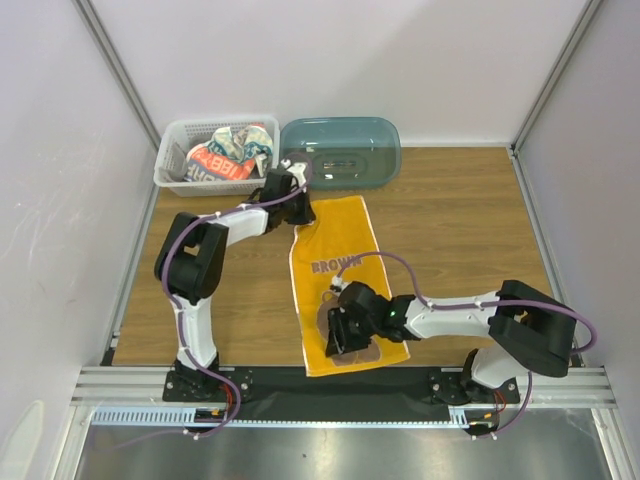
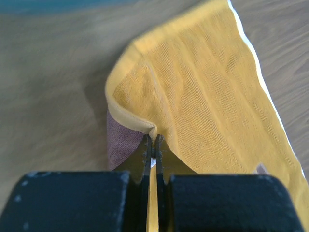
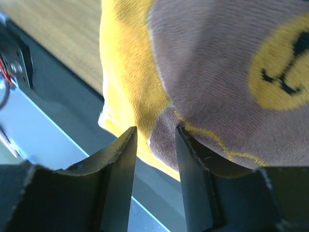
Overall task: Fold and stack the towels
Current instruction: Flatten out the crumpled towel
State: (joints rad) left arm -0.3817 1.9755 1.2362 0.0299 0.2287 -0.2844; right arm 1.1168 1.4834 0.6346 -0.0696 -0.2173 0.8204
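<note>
Spread lengthwise at mid-worktop [image 1: 450, 230]: orange-and-brown towel [image 1: 335, 270], orange face up, far end just beside teal tub [image 1: 340, 150], near end at the front edge. Pinched at its far-left corner by left fingers [image 2: 146, 159], pressed together on the hem, brown underside showing. Straddled at the near end's printed brown bear by right fingers [image 3: 120, 164], spread apart. Heaped in white lattice basket [image 1: 175, 185], far left: printed white towel [image 1: 222, 162].

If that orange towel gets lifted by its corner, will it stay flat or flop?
Probably floppy: the orange towel puckers where the left claw pinches it. Likely to drape, since its corner curls over there.
</note>
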